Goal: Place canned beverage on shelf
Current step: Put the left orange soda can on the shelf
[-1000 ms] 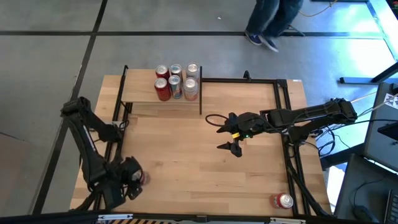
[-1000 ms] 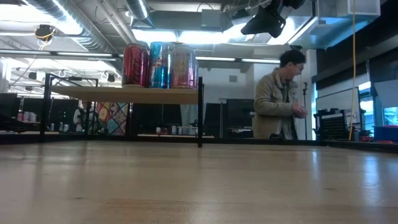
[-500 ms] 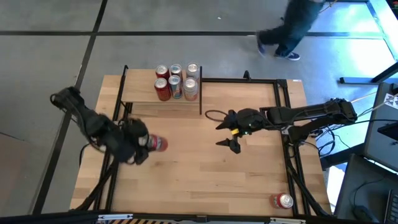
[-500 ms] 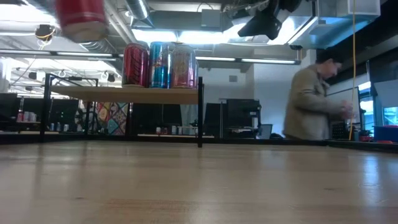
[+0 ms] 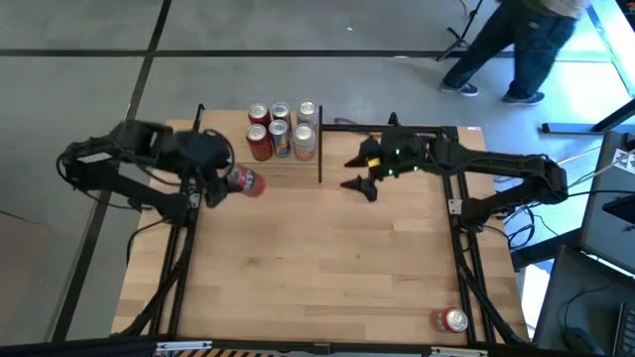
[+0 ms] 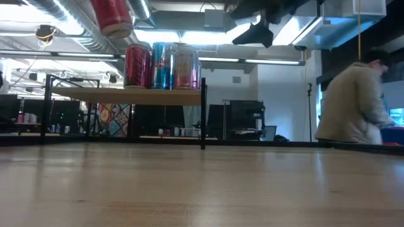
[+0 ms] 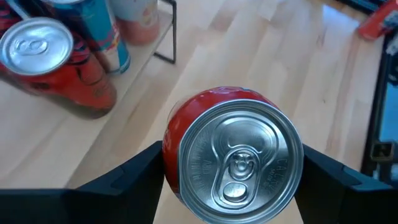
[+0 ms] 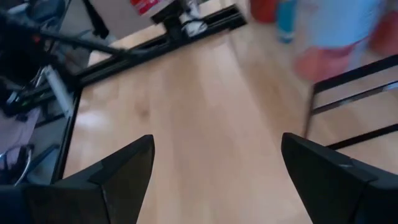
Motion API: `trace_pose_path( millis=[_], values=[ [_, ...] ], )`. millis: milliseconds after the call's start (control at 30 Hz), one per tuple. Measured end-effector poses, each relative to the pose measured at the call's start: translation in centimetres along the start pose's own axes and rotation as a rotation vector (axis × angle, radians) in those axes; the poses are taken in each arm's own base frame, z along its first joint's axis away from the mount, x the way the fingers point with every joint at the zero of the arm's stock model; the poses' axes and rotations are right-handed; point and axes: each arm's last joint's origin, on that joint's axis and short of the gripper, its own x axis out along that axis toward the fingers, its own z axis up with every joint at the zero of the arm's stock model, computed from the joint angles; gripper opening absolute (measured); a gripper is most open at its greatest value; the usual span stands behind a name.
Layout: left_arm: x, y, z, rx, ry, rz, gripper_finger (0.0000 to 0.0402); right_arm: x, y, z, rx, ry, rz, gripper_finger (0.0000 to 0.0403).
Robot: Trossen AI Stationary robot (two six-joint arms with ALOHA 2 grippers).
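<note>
High view, from above: the left gripper holds a red can lying sideways in the air, just in front of the shelf. The shelf, a small raised light-wood board with thin black posts, stands at the far side of the tabletop and carries six cans in two rows. The right gripper hovers just to the right of the shelf, its fingers spread wide with nothing between them. Another red can lies at the tabletop's near right corner. A person walks on the floor beyond.

Low view: the held can hangs tilted, high above the shelf, where three cans show side by side.

Left wrist view: the two dark fingers clamp the red can from both sides, its silver top facing the camera.

Right wrist view: the fingers stand wide apart over bare wood.
</note>
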Motion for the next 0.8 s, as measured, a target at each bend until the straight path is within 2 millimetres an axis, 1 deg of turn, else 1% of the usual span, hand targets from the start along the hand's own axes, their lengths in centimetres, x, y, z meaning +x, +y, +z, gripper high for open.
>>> trace_pose_path(
  millis=[133, 300, 467, 600, 800],
  values=[
    [-0.7, 1.9, 0.6, 0.01, 0.071, 0.016, 0.027, -1.2, -1.4, 1.5, -0.005, -0.026, -0.034, 0.034],
    [-0.4, 3.7, 1.0, 0.012, 0.152, 0.108, 0.027, -2.1, -3.8, 2.1, -0.002, -0.035, -0.094, 0.034],
    [1.1, 5.3, 2.1, 0.012, 0.195, 0.177, 0.027, -3.0, -6.0, 2.2, -0.026, -0.021, -0.124, 0.034],
    [2.5, 6.9, 3.0, -0.003, 0.265, 0.217, 0.027, -3.7, -7.5, 2.0, -0.05, 0.011, -0.1, 0.034],
    [3.8, 9.9, 3.8, -0.045, 0.332, 0.271, 0.027, -4.5, -8.9, 1.5, -0.099, 0.054, -0.069, 0.034]
  ],
)
